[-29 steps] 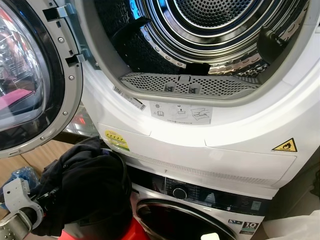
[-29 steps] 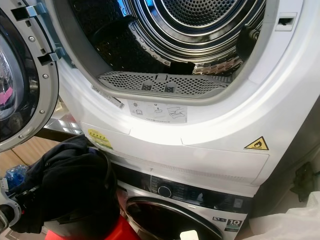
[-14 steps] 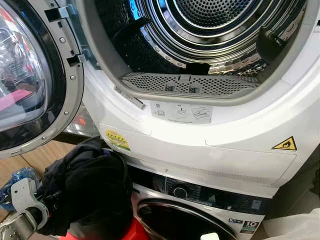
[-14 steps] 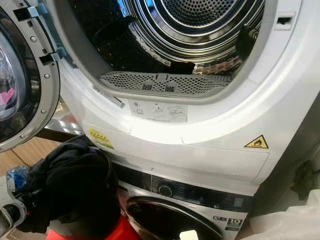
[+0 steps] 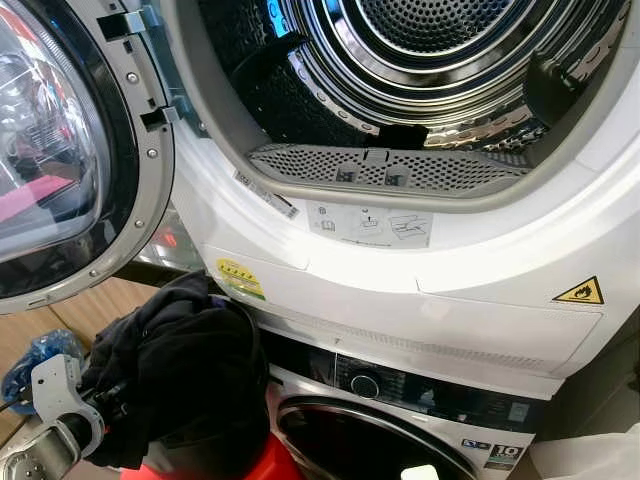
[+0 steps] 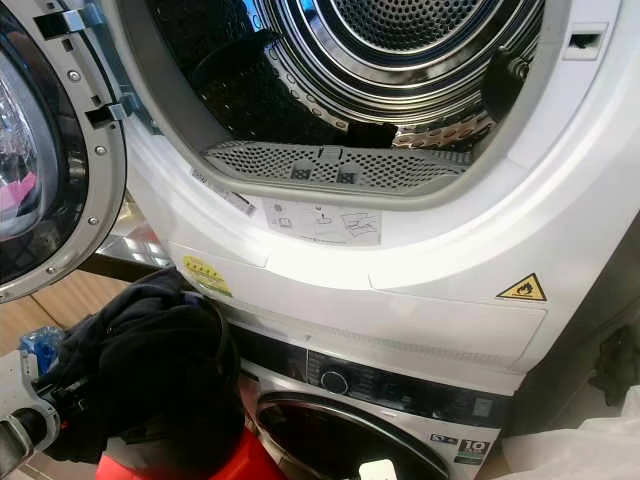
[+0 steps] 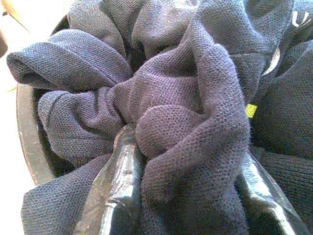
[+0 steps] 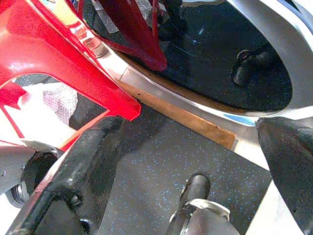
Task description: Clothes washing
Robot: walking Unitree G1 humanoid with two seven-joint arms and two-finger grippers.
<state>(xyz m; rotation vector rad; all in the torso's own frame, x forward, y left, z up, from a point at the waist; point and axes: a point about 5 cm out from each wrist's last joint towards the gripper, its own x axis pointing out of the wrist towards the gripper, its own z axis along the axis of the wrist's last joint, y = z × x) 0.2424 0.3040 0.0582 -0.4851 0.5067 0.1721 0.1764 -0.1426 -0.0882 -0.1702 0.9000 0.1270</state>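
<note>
Left tool [image 7: 186,161] clamped on bunched dark navy knit garment [image 7: 195,98], still in black basket [image 5: 215,450]. Open dryer drum [image 5: 430,60] up and ahead. Right tool [image 8: 195,161] apart, idle near floor.

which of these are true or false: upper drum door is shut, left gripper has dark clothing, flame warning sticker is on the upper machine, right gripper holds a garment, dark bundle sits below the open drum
1. The upper drum's door is shut. False: it is swung open to the left, and the drum is exposed.
2. The left gripper is clamped on dark clothing. True.
3. A yellow flame warning sticker is on the upper machine's white front. True.
4. The right gripper holds a garment. False: its fingers are spread apart with nothing between them, above dark speckled floor.
5. The dark clothing sits lower than the open drum, to its left. True.
</note>
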